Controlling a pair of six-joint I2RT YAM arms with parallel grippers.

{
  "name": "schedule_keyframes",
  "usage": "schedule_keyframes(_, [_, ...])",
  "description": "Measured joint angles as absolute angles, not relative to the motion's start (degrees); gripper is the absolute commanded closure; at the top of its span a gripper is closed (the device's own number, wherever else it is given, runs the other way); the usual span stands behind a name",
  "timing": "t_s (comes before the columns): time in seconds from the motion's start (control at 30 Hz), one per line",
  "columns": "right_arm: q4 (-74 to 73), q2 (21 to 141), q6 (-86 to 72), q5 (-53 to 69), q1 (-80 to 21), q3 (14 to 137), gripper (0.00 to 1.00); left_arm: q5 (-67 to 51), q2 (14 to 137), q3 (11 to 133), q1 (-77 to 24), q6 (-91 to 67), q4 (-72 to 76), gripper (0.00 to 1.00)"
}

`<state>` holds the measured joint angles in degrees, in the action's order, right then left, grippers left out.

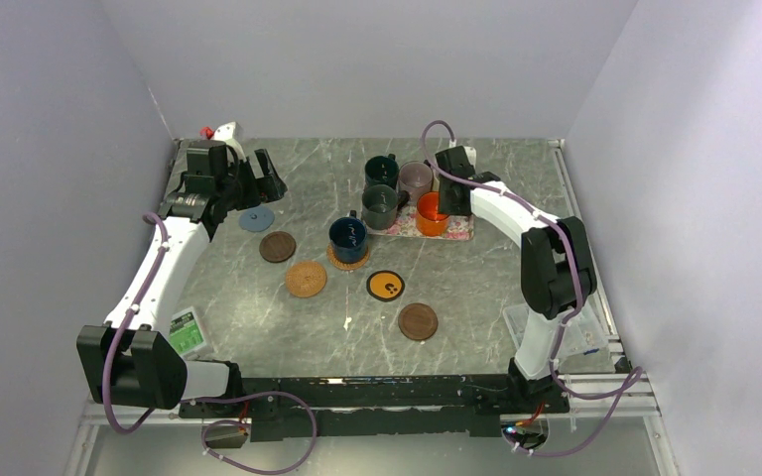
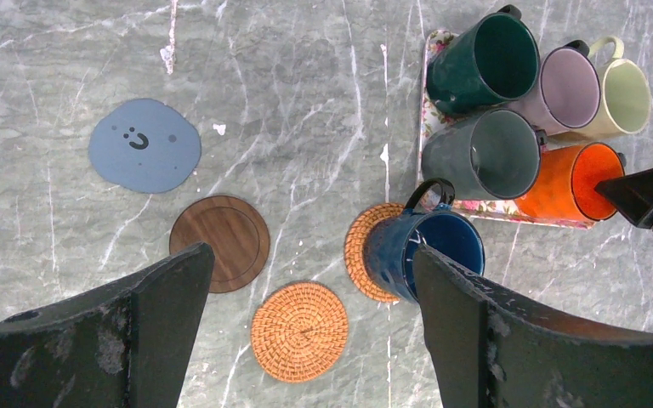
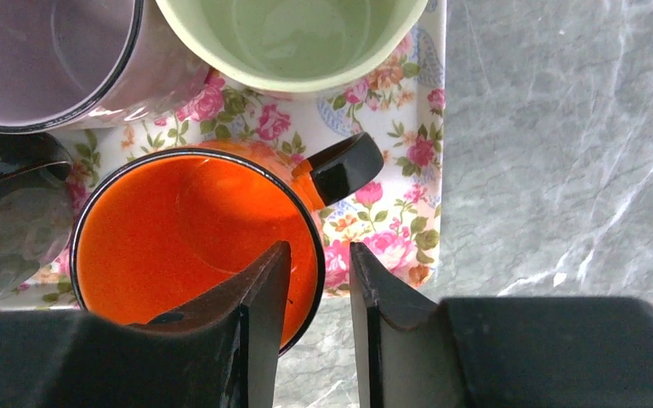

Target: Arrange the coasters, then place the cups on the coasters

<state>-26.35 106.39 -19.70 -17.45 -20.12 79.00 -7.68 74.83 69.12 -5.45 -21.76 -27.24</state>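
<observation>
Your right claw is down over the orange mug with its jaws only partly apart. One finger is inside the mug and the other outside, straddling the rim right next to the black handle. Honestly I can't tell if it's actually pinching the wall or just sitting around it. That mug stands on the floral mat, packed in with the cream mug, the mauve mug, the dark grey mug and the dark green mug.

Your left claw hangs above the surface on the left side, jaws spread wide, nothing in it.

The navy mug is upright on a tan woven coaster. The other five lie bare: the grey-blue coaster, a dark brown coaster near it, the second woven coaster, the black-and-yellow coaster, and the other brown coaster nearest the arm bases.
</observation>
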Motion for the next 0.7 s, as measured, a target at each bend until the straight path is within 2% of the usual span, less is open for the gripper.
schedule_keyframes(0.3, [-28.6,106.4,-29.1,-17.8,-21.3,79.0,0.65,-7.7,74.8,69.1,-5.5,-21.8,-27.2,0.06])
schedule_keyframes(0.47, [-28.8,106.9,-32.2,-18.9,-21.7,79.0,0.73,-7.7,74.8,69.1,-5.5,-21.8,-27.2,0.06])
schedule_keyframes(0.53, [-28.8,107.8,-33.0,-19.3,-21.7,79.0,0.77,-7.7,74.8,69.1,-5.5,-21.8,-27.3,0.06])
schedule_keyframes(0.67, [-28.7,109.5,-34.1,-20.2,-21.7,79.7,1.0,-7.7,74.8,69.1,-5.5,-21.8,-27.2,0.06])
schedule_keyframes(0.7, [-28.6,109.7,-34.2,-20.1,-21.6,80.0,1.0,-7.7,74.8,69.1,-5.5,-21.8,-27.3,0.06])
